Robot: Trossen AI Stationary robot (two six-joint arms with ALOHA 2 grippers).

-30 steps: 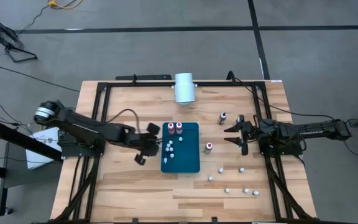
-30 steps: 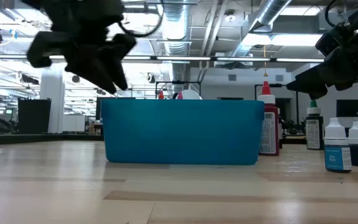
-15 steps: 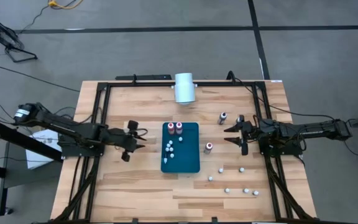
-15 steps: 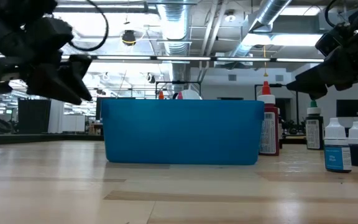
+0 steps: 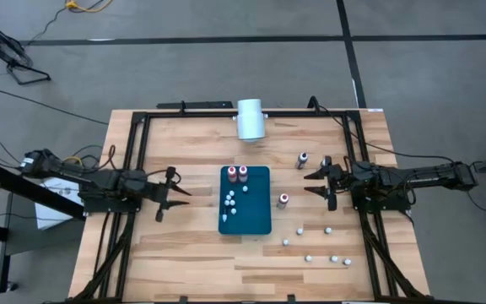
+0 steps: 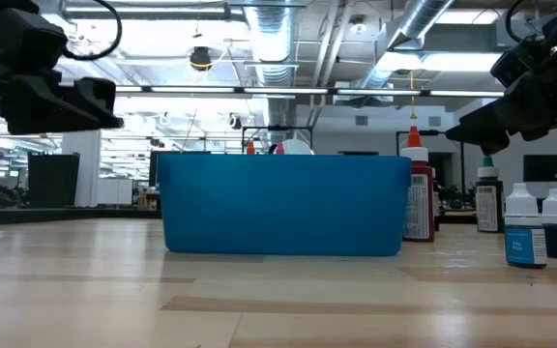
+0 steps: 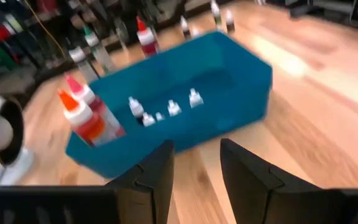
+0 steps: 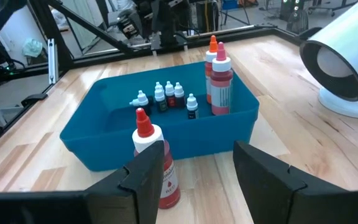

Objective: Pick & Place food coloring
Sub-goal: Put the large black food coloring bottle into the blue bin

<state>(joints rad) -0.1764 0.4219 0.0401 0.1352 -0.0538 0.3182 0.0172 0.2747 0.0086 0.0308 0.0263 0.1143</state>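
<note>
The food coloring [image 5: 236,196] is a set of small bottles, all standing upright with caps up, long axes vertical, except one lying on its side in the bin. Two taller reddish bottles [image 8: 219,81] stand side by side at one end of the blue bin [image 5: 245,221], with several tiny white-capped ones [image 8: 161,98] clustered near the bin's middle. Another red-capped bottle [image 5: 283,200] stands on the bench [image 5: 192,245] just beside the bin on the right arm's side, one dark one stands farther toward the right arm, and a scatter of tiny whitish bottles [image 5: 327,230] sits on the bench's near right part. The left gripper [image 5: 165,192] hangs over bare bench well apart from the bin, fingers spread and empty. The right gripper [image 5: 322,184] hovers near the dark bottle, fingers also wide and holding nothing. A white cylinder [image 5: 250,118] lies at the far edge.
</note>
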